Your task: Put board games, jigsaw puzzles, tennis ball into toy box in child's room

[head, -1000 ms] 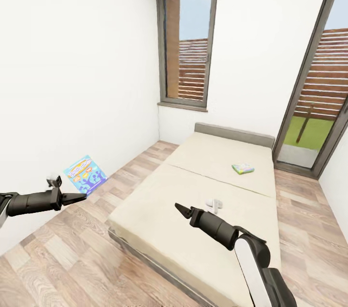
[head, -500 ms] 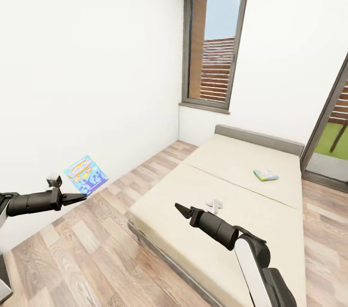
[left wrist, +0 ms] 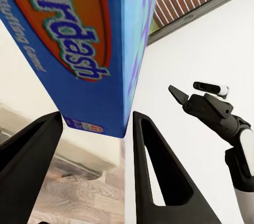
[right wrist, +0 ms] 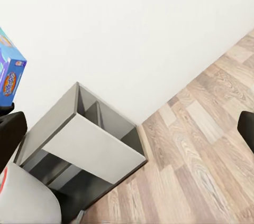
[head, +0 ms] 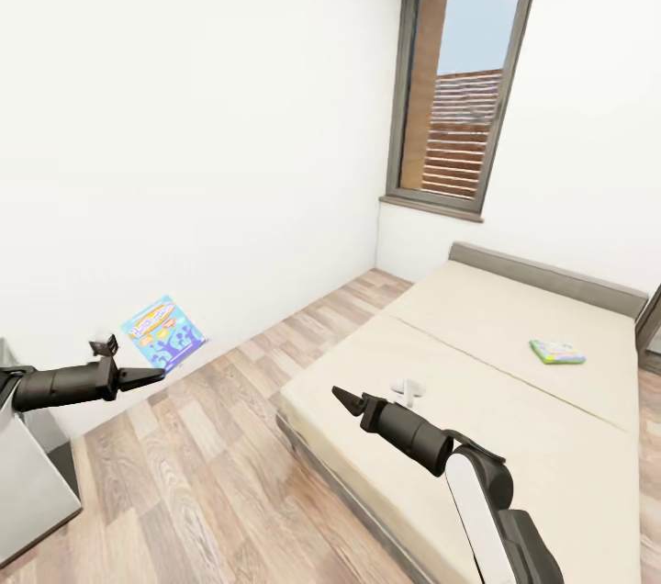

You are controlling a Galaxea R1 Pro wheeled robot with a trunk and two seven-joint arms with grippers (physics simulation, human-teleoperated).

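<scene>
Fingers of the left gripper (left wrist: 90, 166) are pinching a blue board game (head: 162, 333) by its edge; right gripper (head: 347, 400) state unclear. Carry level toward the toy box; another game (head: 556, 352) is lying near the bed's (head: 477, 437) headboard corner.

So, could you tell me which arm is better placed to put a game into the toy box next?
The left: its gripper is shut on a blue board game, ready to deliver. The right gripper holds nothing, hanging over the bed.
</scene>
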